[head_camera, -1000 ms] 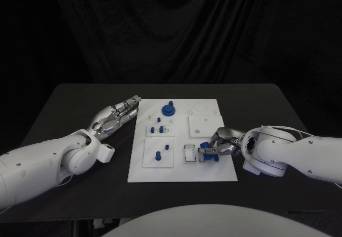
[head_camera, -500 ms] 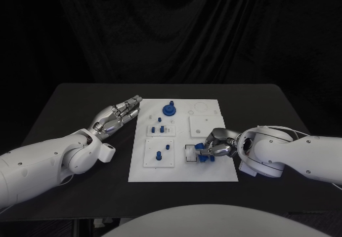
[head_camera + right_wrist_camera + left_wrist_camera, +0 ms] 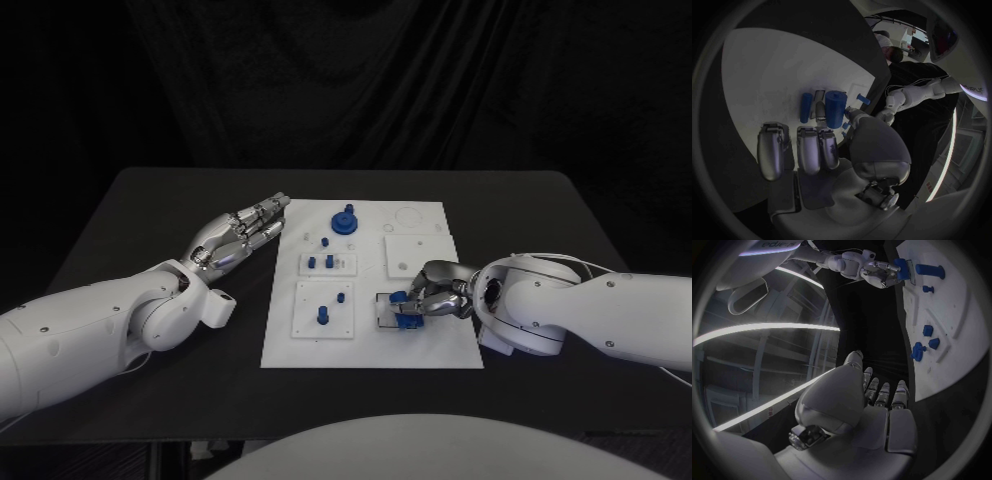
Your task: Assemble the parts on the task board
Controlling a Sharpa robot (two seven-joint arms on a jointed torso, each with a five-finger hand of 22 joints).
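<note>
The white task board (image 3: 433, 345) lies in the middle of the black table. My right hand (image 3: 437, 290) is over the board's near right part and pinches a blue cylindrical part (image 3: 402, 311) between thumb and a finger, right at a small rectangular frame (image 3: 384, 312). In the right wrist view that blue part (image 3: 836, 103) stands beside the thumb, with a second slim blue piece (image 3: 806, 107) next to it on the board (image 3: 773, 70). My left hand (image 3: 244, 234) lies open with fingers stretched out, just beside the board's left edge, holding nothing.
A large blue round part (image 3: 345, 220) stands at the board's far side. Small blue pegs (image 3: 326, 262) stand in a narrow plate, and others (image 3: 323, 316) in the plate nearer me. The left wrist view shows the board (image 3: 942, 340) and my right hand (image 3: 872, 270).
My right hand has shifted a little to the left with the blue part, closer to the rectangular frame. The left hand has stayed in place.
</note>
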